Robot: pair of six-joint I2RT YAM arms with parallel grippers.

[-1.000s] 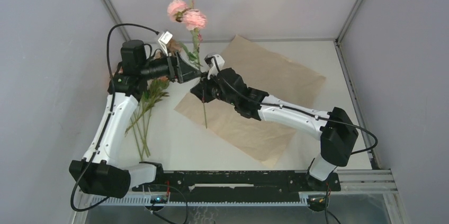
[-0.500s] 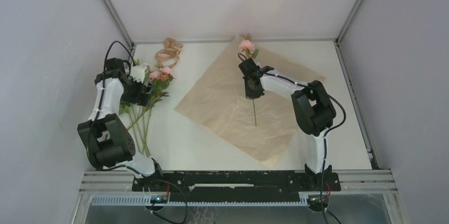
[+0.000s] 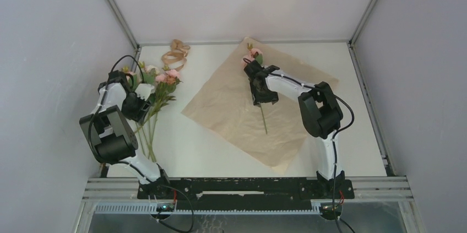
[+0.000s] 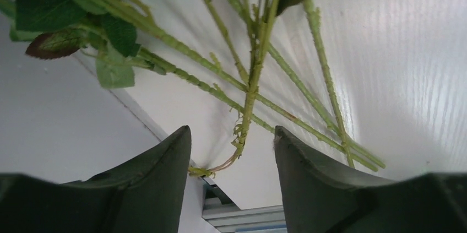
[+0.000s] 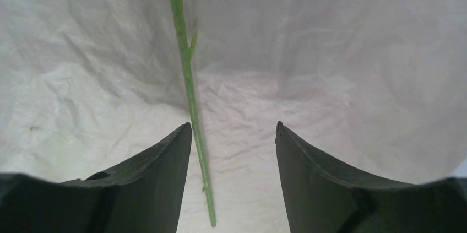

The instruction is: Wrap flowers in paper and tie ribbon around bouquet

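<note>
Released flower (image 5: pixel 187 79) lies on paper (image 5: pixel 341 51) under right tool (image 5: pixel 232 128).

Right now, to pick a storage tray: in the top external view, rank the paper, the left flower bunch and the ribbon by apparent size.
Largest: paper
Middle: flower bunch, stems included
Smallest: ribbon

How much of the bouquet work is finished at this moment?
Done: one pink rose on a thin green stem lies on the crinkled orange-tan paper sheet. In hand: open left fingers hover over the stems of the remaining rose bunch; right fingers are open too. Left: wrapping, and tying the curled tan ribbon at the back.
</note>
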